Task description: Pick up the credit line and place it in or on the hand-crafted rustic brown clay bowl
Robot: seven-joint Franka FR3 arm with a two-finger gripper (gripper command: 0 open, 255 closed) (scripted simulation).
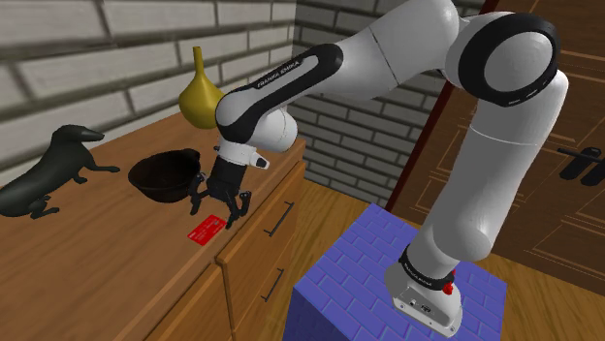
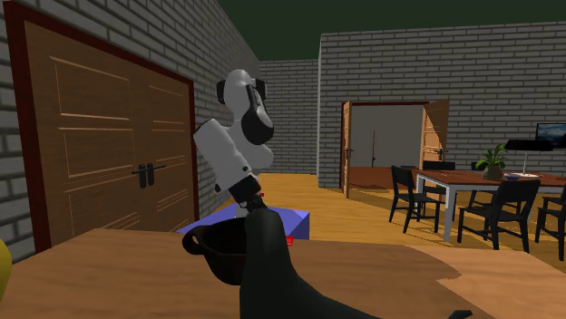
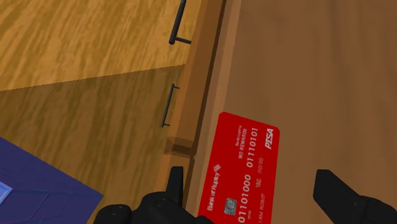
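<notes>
- arm [image 1: 504,184]: thick, rounded links in glossy white shells.
- joint bands [image 1: 531,89]: broad black rings between the white links.
- lettering [image 1: 281,73]: white "franka emika" printed along the black forearm section.
- foot [image 1: 422,298]: white flange with small dark dots, a black collar above it and a red mark [image 1: 449,287].
- tool [image 1: 219,205]: all black, two blunt fingers.

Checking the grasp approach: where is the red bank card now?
In the shoulder view the flat red bank card lies on the wooden dresser top, near its front edge, just below the open black gripper and lower right of the dark bowl.
</notes>
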